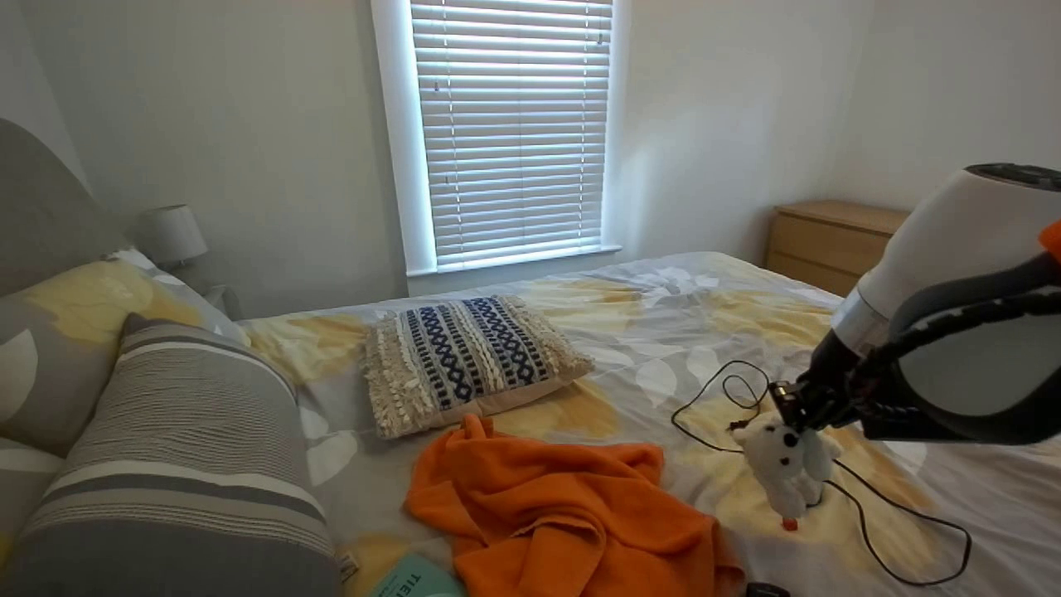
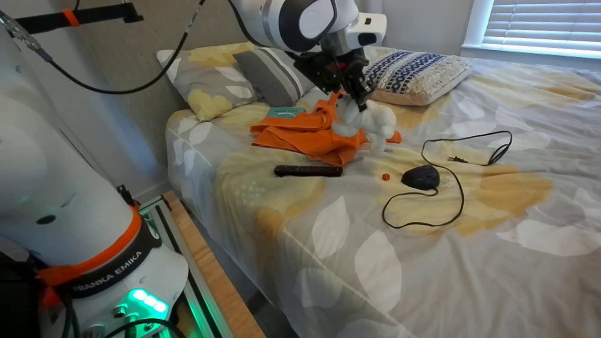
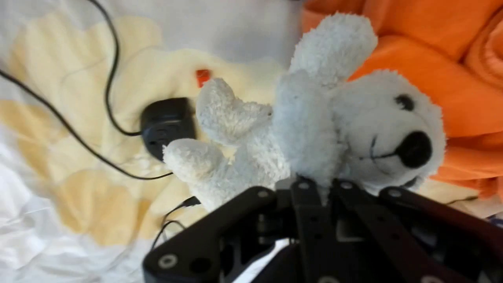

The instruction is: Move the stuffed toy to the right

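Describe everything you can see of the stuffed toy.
The stuffed toy is white, fluffy and plush-looking, with a black nose, dark eyes, a stitched mouth and stubby limbs. The gripper pinches it at one side, below the head; the exact spot is hidden. In the wrist view it lies crosswise, head right, legs left, face mostly toward the camera. It appears to hang above the bed, in front of the orange cloth in an exterior view.

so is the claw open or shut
Shut on the stuffed toy: in the wrist view, white fluff shows pinched between the fingers of the claw.
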Robot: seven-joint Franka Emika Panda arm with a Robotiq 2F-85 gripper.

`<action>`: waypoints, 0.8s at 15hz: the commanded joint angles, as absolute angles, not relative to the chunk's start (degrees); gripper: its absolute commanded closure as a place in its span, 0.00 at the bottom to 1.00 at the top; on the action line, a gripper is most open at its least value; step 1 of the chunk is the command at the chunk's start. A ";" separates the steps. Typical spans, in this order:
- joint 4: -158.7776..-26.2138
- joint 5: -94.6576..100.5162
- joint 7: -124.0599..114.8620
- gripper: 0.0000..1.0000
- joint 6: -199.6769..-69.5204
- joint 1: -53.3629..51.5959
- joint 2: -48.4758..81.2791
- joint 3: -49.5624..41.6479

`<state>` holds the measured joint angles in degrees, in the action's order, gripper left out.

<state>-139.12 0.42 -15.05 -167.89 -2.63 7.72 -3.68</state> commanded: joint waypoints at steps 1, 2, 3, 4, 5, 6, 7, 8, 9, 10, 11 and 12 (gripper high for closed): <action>-140.19 16.25 -25.46 0.98 -172.84 -8.50 8.45 -19.18; -138.93 20.83 -28.51 0.98 -173.05 -10.22 9.43 -23.51; -138.24 25.47 -32.09 0.98 -173.93 -12.56 10.05 -27.69; -138.93 26.75 -33.95 0.98 -173.55 -11.29 9.31 -26.24; -139.29 22.30 -28.36 0.94 -172.78 -8.81 8.65 -23.88; -139.27 24.22 -30.07 0.94 -172.87 -9.15 8.65 -25.01; -139.27 24.89 -30.88 0.94 -172.87 -9.46 8.66 -25.27; -139.27 25.07 -31.40 0.94 -172.87 -9.86 8.66 -25.27; -139.27 25.08 -31.65 0.94 -172.87 -10.27 8.68 -25.27; -139.27 25.09 -31.82 0.94 -172.87 -10.52 8.69 -25.27; -139.27 25.09 -31.93 0.94 -172.87 -10.64 8.69 -25.27; -139.27 25.09 -31.96 0.94 -172.87 -10.65 8.70 -25.28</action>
<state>-139.27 25.09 -31.96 -172.87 -10.65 8.69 -25.28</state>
